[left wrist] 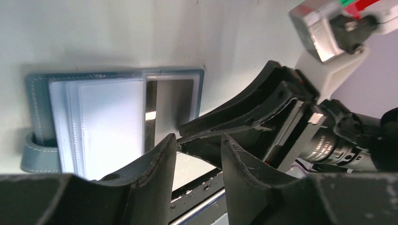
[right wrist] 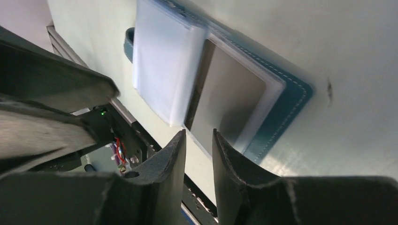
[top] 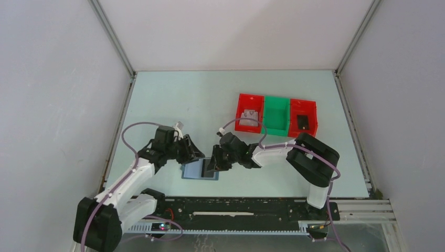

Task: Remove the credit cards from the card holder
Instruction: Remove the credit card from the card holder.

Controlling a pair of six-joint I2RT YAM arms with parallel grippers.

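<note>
Two arms, two grippers, one card holder (top: 192, 171), three bins in a row: red bin (top: 241, 108), green bin (top: 276, 127), second red bin (top: 314, 112). On the table (top: 173, 100) in the top view the bins sit at about 2 o'clock from the middle and the card holder at about 7 o'clock, near the front edge, well apart from the bins. Card holder lies open and flat, teal outside, pale inside with one stack of clear sleeves (left wrist: 110, 122) folded over its middle. One grey card (right wrist: 230, 98) shows in the holder, in the pocket beside the sleeves. One small pale grey flat thing (top: 251, 115) lies in the first red bin and one small dark flat thing (top: 303, 122) in the second red bin, both too small to tell more; green bin shows nothing inside. Left gripper (left wrist: 197, 146) sits at the holder's 12 o'clock edge, jaws about half apart, nothing between them; cannot tell if a finger (left wrist: 157, 164) touches the holder. Right gripper (right wrist: 199, 140) comes in from the holder's 3 o'clock side, jaws narrow with a slim gap, tips right at the grey card's free edge; cannot tell if they pinch it. The two grippers are just beside each other over the holder
</note>
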